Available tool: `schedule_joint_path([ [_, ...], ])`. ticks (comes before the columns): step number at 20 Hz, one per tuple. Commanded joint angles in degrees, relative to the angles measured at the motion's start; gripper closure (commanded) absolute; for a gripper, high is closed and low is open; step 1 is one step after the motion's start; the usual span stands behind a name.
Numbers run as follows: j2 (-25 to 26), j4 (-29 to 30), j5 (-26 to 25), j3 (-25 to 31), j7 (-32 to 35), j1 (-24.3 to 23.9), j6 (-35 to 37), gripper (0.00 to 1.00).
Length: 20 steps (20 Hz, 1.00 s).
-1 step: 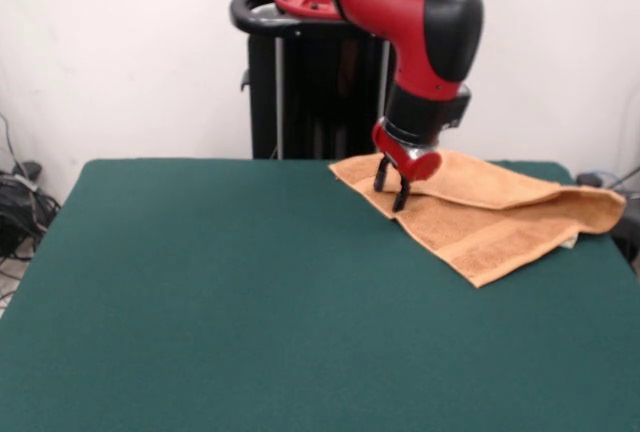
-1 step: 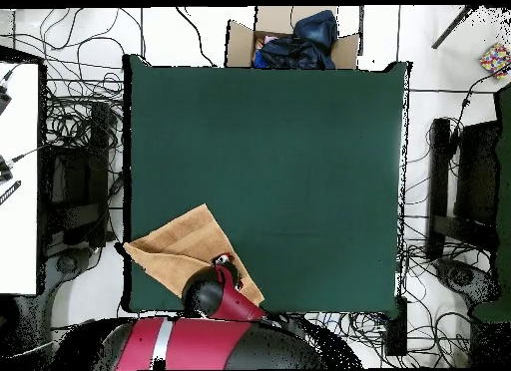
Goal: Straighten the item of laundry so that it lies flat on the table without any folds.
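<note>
The folded orange-tan terry towel (image 1: 490,214) (image 2: 185,249) is lain at a corner of the green felt table (image 1: 220,292) (image 2: 289,168). The gripper (image 1: 391,187) is spread slightly above its edge.

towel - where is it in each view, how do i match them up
Front view: the towel lies folded at the table's far right corner, one end reaching the right edge.
Overhead view: the towel is at the table's lower left corner, by the left edge.
Shared landmark: the gripper sits over the towel's edge in both views.
</note>
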Motion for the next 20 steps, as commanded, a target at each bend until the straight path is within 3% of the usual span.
schedule_joint_path([
  [1,2.1,-9.1,4.8,5.8,18.0,1.2,-1.2,0.0],
  [14,2.2,-9.2,5.9,4.3,16.8,2.7,-1.2,0.0],
  [20,2.1,-6.8,1.0,9.3,22.3,-3.1,-2.0,0.0],
])
